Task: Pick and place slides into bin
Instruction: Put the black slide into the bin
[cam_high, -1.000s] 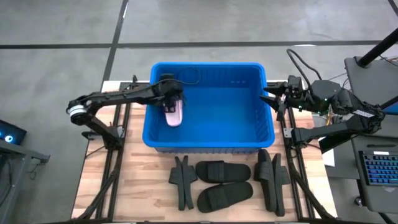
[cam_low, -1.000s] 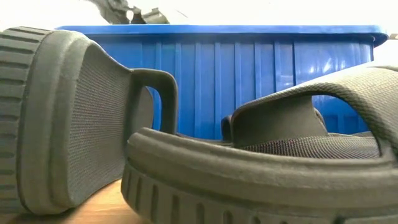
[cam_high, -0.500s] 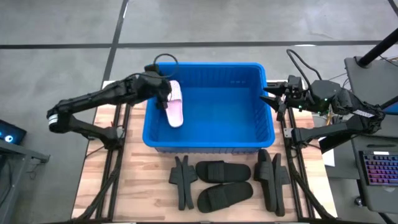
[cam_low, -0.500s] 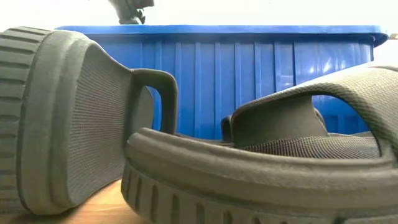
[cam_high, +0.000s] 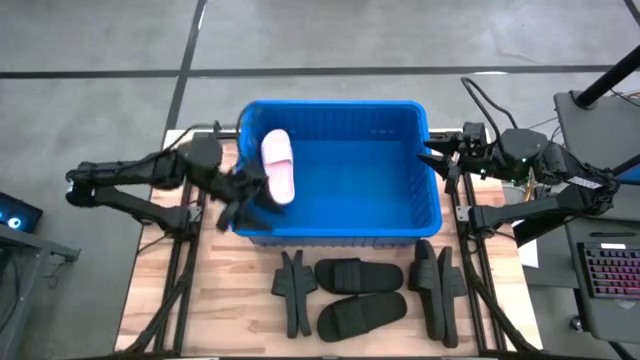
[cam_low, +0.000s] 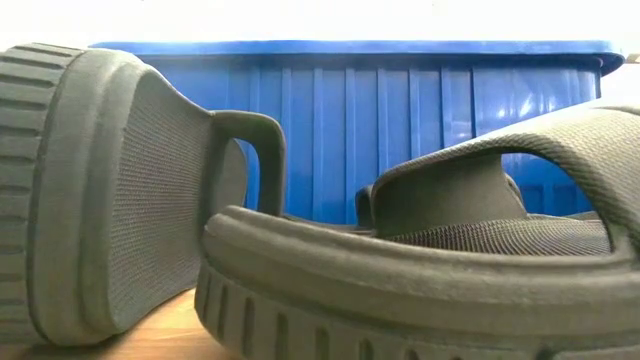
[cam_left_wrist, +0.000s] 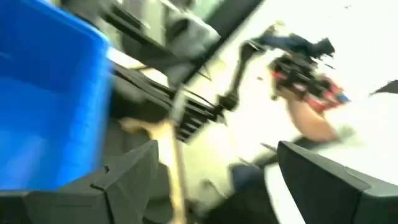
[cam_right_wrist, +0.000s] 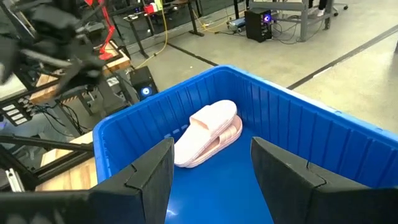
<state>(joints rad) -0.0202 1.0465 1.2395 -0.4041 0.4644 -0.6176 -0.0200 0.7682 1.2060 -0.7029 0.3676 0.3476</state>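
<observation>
The blue bin (cam_high: 400, 215) stands on the table's far half. A pale pink slide (cam_high: 277, 165) lies inside it, leaning on the left wall; in the right wrist view (cam_right_wrist: 208, 132) a second pink one seems to lie under it. Several black slides (cam_high: 358, 275) lie on the wood along the near side, four on edge (cam_high: 292, 290) (cam_high: 437, 285). My left gripper (cam_high: 232, 200) is open and empty, outside the bin at its near left corner (cam_left_wrist: 217, 162). My right gripper (cam_high: 432, 160) waits open at the bin's right rim (cam_right_wrist: 211, 146).
The black slides fill the low view (cam_low: 300, 270), with the bin's ribbed wall (cam_low: 400, 130) behind them. Dark frame rails (cam_high: 185, 260) run along both table sides. A keyboard (cam_high: 610, 270) and gear stand off the right edge.
My left gripper has let go of the pink slide and drawn back out of the bin, toward the table's near edge, in a quick blurred motion. The slide first shifted a little toward the far left wall and now rests there. My right arm has kept still.
</observation>
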